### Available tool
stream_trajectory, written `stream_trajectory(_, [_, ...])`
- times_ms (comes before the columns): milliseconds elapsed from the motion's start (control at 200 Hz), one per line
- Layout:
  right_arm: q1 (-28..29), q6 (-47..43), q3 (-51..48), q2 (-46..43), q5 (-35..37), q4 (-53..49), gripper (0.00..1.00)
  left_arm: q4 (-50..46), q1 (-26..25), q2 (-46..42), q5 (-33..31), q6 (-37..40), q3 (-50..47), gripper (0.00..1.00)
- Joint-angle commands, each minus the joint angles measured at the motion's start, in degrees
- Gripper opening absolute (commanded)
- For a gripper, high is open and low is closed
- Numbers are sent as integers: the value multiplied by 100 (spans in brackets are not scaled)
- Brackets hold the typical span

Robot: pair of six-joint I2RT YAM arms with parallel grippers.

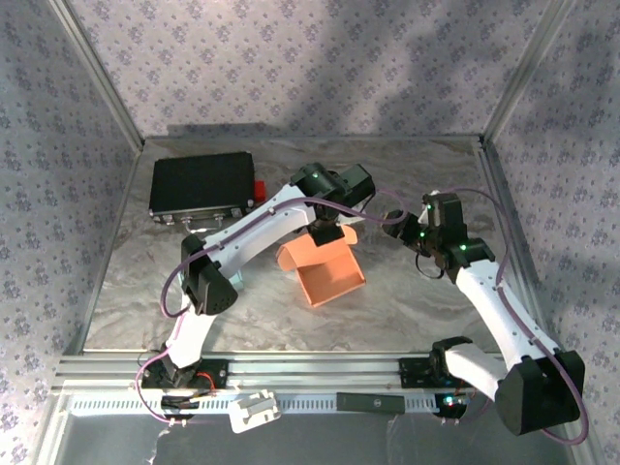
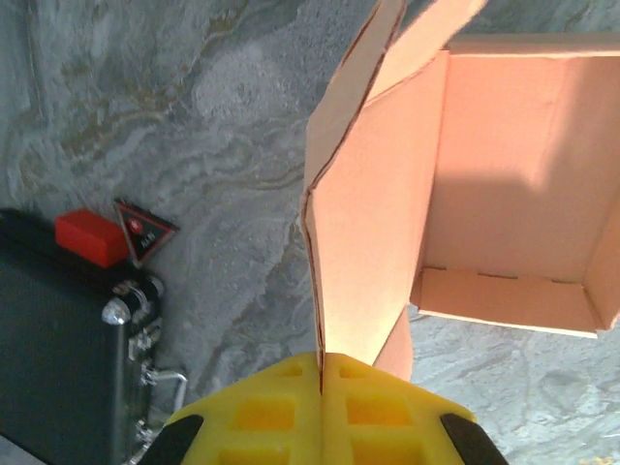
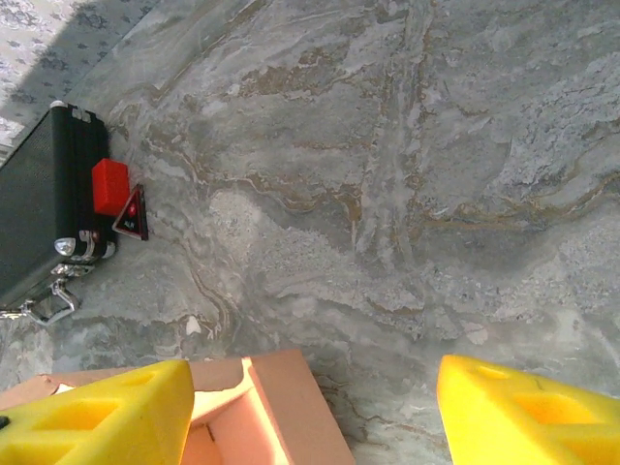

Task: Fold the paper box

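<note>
Well away from every edge of the table (image 1: 426,320), the orange box (image 1: 327,271) sits open-topped and half formed near the middle. The left gripper (image 2: 321,373) comes at it from the far side, its yellow fingers (image 2: 262,412) pressed together on the thin edge of one standing panel of the box. The right gripper (image 1: 399,229) hangs just to the right of the box, toward the far edge. Its jaws are spread wide and hold nothing, and in the right wrist view a corner of the box lies below the gap between them. A black case (image 1: 201,186) lies in the far left corner of the table, with a red block (image 1: 259,189) on its right end
</note>
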Motion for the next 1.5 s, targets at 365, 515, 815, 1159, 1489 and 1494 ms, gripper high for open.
stream_trajectory(365, [-40,-175,-201,144,-203,218,69,557,-113,458,-289,948,375,9])
stream_trajectory(515, [-43,-198,-236,222,-242,294,69,797,-190,449,-564,850,318,14])
stream_trajectory(815, [-12,-535,-193,346,-457,387,69,1090,-255,261,-744,684,273,34])
stream_trajectory(1159, [254,-1208,9,364,-695,627,67,1604,-197,-474,-1234,-374,293,63])
stream_trajectory(1489, [1078,-3821,1162,953,297,-38,66,2580,1135,-3687,979,-2854,-4571,63])
stream_trajectory(1494, [1069,-3847,1188,980,284,-59,66,2633,1152,-3737,1014,-2857,-4648,63])
